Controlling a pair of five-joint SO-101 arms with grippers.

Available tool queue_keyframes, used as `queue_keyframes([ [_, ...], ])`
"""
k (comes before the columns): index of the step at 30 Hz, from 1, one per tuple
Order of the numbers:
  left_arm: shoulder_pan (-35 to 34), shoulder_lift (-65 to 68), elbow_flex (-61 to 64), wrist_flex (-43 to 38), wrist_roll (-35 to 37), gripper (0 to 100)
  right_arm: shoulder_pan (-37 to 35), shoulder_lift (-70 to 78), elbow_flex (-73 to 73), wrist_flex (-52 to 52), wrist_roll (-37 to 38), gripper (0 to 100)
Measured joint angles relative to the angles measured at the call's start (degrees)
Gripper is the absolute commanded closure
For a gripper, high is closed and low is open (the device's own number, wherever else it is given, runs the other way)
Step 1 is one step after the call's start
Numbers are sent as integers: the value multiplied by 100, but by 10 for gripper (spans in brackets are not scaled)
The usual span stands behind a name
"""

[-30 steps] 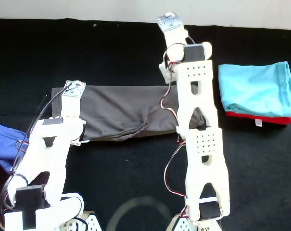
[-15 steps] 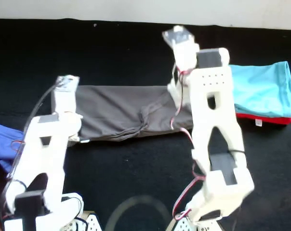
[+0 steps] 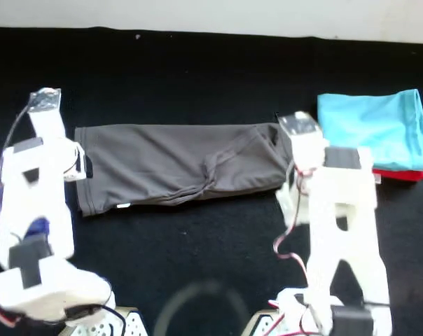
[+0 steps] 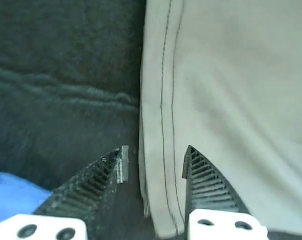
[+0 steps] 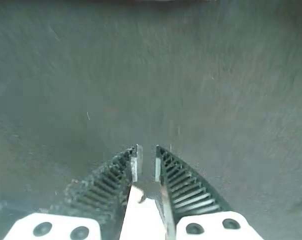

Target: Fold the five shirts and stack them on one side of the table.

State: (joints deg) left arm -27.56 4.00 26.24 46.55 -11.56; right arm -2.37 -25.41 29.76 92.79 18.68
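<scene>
Shirt (image 3: 183, 162) is lying lengthwise from left jaws, spread astride its hem (image 4: 163, 100), to right jaws, seemingly barely parted.

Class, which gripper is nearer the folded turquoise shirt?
Right. The right gripper is just beside the turquoise shirt, at the adjacent end of the grey shirt. The left gripper straddles the grey shirt's opposite hem, far from it.
</scene>
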Motion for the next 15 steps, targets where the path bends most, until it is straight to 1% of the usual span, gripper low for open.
queue_keyframes([
  [3, 0, 897, -747, 343, 9, 809, 325, -554, 598, -9, 114, 946],
  [8, 79, 1908, -1952, 1134, 9, 811, 1073, -1600, 1424, -9, 193, 946],
  [12, 158, 2497, -2787, 1820, 9, 812, 1292, -2382, 1978, -79, 607, 946],
  [14, 220, 2734, -3174, 2189, 9, 856, 1345, -2690, 2277, -237, 800, 946],
  [15, 246, 2831, -3332, 2321, 9, 909, 1380, -2822, 2453, -334, 879, 946],
])
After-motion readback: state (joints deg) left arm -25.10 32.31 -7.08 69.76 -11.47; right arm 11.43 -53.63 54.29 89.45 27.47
